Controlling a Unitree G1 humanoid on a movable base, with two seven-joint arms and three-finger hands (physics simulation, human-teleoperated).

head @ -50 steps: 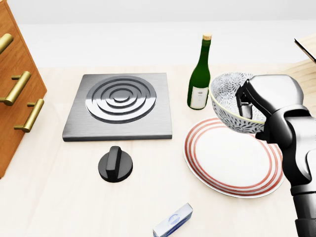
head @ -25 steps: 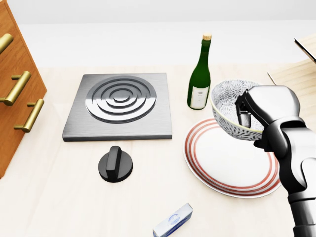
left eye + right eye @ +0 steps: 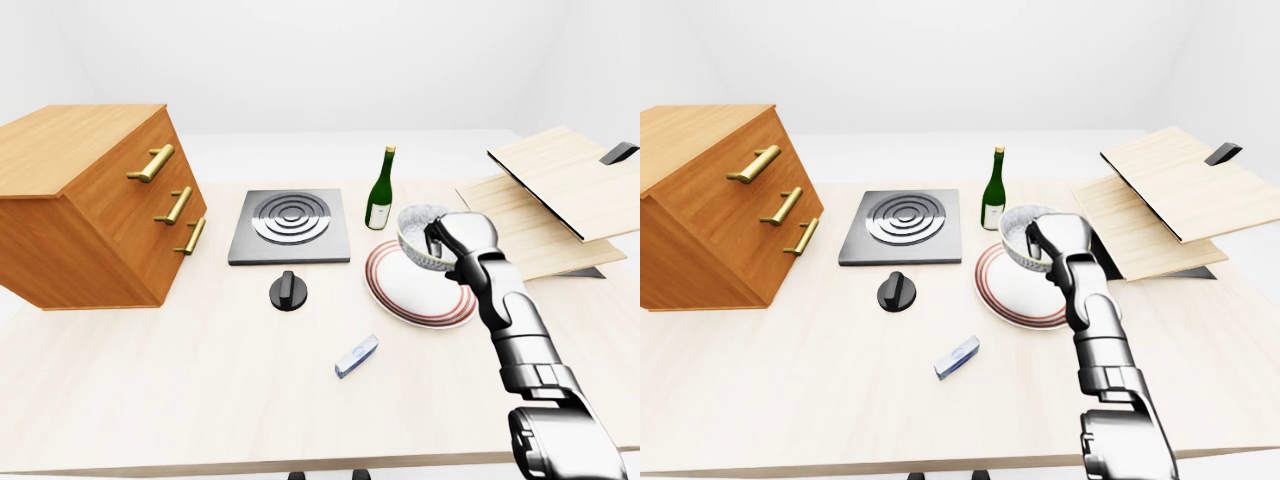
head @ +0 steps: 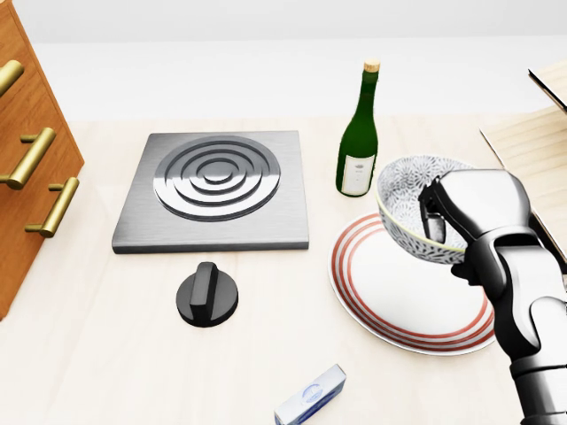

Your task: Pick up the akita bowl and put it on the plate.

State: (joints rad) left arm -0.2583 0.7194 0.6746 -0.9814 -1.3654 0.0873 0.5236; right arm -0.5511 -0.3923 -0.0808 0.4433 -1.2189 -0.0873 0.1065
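One hand, the right hand (image 4: 476, 209), grips the akita bowl (image 4: 403, 190) by its rim, tilted above the top edge of the plate (image 4: 399, 292); released here, it could roll off or knock the nearby bottle (image 4: 358, 142)

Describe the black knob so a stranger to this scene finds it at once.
In the head view, find the square grey burner plate with raised rings. Just below its lower edge, apart from it on the table, sits the black knob: the only round black thing, with a bar across its top.
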